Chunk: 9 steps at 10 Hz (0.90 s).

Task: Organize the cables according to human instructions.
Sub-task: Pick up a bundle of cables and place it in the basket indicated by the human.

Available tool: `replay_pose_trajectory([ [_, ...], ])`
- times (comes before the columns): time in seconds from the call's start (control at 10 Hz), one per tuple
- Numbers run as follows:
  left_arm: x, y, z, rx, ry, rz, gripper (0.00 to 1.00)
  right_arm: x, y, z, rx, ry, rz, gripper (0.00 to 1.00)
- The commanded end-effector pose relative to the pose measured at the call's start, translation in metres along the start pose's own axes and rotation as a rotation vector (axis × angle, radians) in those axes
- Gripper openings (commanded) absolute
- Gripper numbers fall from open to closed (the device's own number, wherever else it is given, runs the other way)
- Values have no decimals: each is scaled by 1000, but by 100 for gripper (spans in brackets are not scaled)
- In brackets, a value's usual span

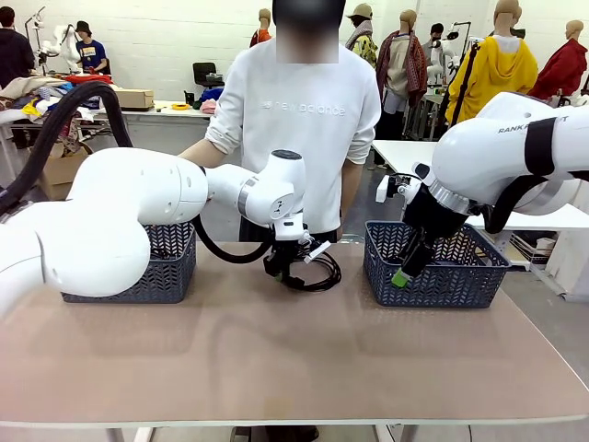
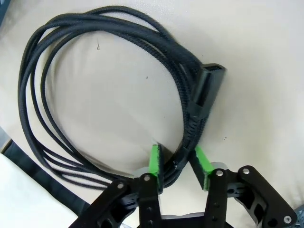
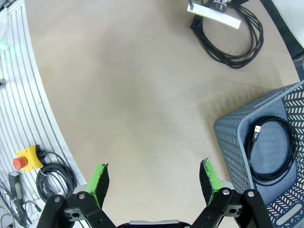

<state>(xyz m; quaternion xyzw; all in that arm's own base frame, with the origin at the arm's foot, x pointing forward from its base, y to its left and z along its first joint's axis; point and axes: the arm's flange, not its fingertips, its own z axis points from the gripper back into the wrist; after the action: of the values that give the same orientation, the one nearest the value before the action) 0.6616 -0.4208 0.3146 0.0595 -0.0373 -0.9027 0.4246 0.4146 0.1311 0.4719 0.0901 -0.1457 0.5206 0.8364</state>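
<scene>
A black coiled cable lies on the tan table near its far edge, with a chunky plug at one end. My left gripper is down on it, green pads shut on a bundle of its strands; the front view shows that gripper on the cable in front of the human in a white sweatshirt. My right gripper hangs open and empty above the table, beside the right basket. Another coiled cable lies inside that basket.
Two dark slatted baskets stand on the table, the left basket behind my left arm and the right basket behind my right gripper. A yellow emergency-stop box sits beyond the table edge.
</scene>
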Motion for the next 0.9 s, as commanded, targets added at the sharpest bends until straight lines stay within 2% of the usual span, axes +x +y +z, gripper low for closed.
replay_pose_trajectory([
  [0.0, -1, -1, 2, -14, -26, -12, 10, 1, -2, 2, -4, 15, 3, 100],
  [0.1, -2, -2, 2, -17, -26, -15, 2, 1, -2, 2, -4, 15, 3, 100],
  [0.5, -2, -10, 27, -23, -34, -25, 0, 1, -2, 2, -4, 15, 3, 100],
  [0.6, -2, -13, 44, -15, -8, 48, 0, 1, -2, 2, -4, 15, 3, 100],
  [0.8, -7, -26, 91, -18, -32, 269, 0, 1, -2, 2, -4, 15, 3, 100],
])
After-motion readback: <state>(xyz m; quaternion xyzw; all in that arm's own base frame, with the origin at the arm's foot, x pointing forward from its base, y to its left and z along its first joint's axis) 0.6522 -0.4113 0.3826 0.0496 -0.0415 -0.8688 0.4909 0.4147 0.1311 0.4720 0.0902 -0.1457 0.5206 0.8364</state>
